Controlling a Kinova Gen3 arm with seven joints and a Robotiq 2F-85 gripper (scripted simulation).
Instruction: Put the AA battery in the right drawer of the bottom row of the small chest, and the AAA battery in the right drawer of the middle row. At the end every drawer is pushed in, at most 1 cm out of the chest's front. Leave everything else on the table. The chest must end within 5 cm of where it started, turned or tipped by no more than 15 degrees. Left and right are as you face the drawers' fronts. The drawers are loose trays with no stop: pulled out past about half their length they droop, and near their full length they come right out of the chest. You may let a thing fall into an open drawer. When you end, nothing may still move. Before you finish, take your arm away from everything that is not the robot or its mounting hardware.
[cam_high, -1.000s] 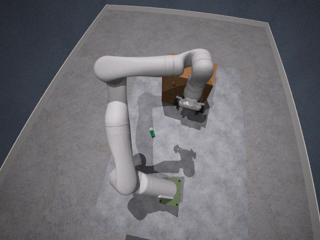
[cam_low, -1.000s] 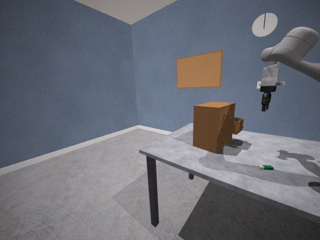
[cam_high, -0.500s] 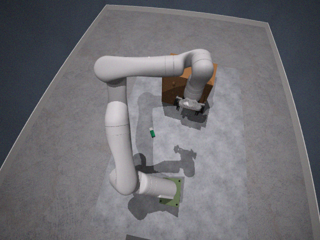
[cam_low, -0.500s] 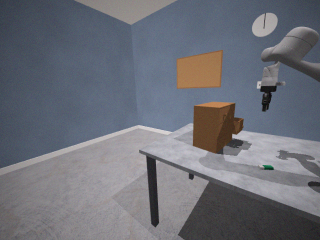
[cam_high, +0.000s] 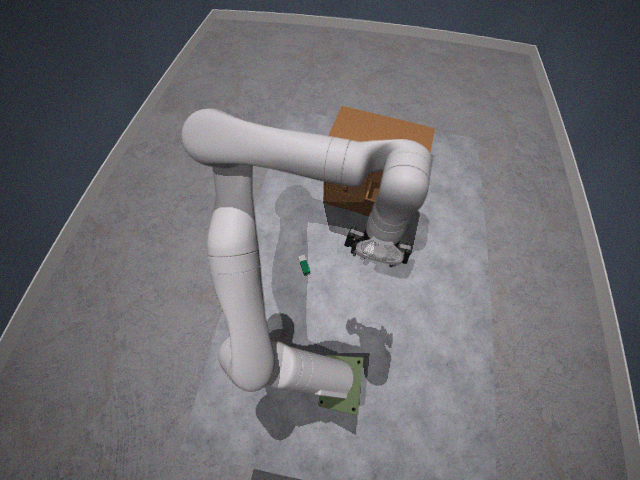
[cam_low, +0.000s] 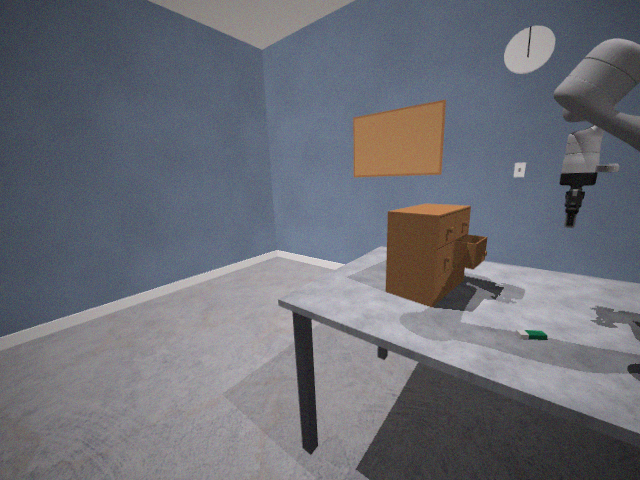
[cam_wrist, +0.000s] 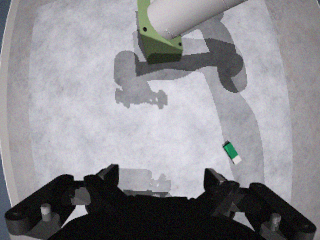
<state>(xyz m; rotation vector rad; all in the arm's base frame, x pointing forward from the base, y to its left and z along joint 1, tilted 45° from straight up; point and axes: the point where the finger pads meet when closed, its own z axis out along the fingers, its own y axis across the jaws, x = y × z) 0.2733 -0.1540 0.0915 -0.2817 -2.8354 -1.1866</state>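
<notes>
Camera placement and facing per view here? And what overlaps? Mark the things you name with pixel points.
Top: high above the robot-base side, angled down toward the brown wooden chest (cam_high: 385, 121) (cam_low: 410, 248); shows the white jointed arm (cam_high: 235, 289) (cam_low: 599, 67) (cam_wrist: 192, 15) and black two-finger tool (cam_high: 378, 251) (cam_low: 569, 222) (cam_wrist: 161, 176).
Exterior: off the table's side, looking across at the chest's side and drawer fronts; part of the arm and the tool, upper right.
Wrist: on the arm's end, facing down and back toward the base; open fingers at the bottom edge, arm's lower part at top.
Top and wrist share the green base plate (cam_high: 356, 400) (cam_wrist: 165, 54).

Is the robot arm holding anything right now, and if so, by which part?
Nothing is held: the pincer is wide open, with nothing between its fingers.
</notes>
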